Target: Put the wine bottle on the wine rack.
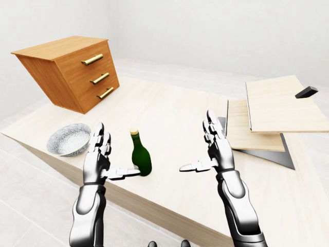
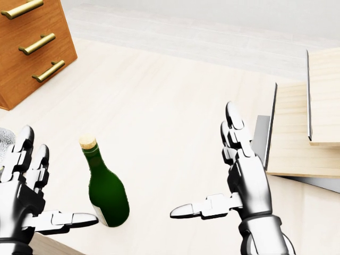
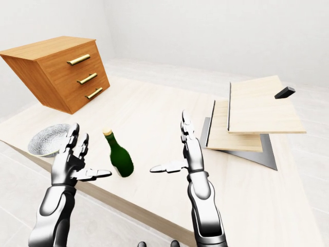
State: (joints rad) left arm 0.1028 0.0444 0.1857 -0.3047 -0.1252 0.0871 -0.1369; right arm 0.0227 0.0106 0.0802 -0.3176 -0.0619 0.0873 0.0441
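I've got both hands up over the near edge of the light wood table point(image 1: 169, 118), palms facing each other. Left hand point(image 1: 98, 159): fingers spread wide, thumb pointing right, tip just at the base of the wine bottle point(image 1: 140, 156), holding nothing. Right hand point(image 1: 216, 149): also fully open, thumb pointing left, well apart from the bottle, empty. Bottle is dark green, cork in, standing upright on the table between the hands, closer to the left one. Patterned bowl point(image 1: 68, 139) near left. Wooden drawer unit point(image 1: 69, 72) with brass handles far left. Stepped wooden wine rack point(image 1: 272, 116) on the right, with a small black block point(image 1: 306, 92) on its top board.
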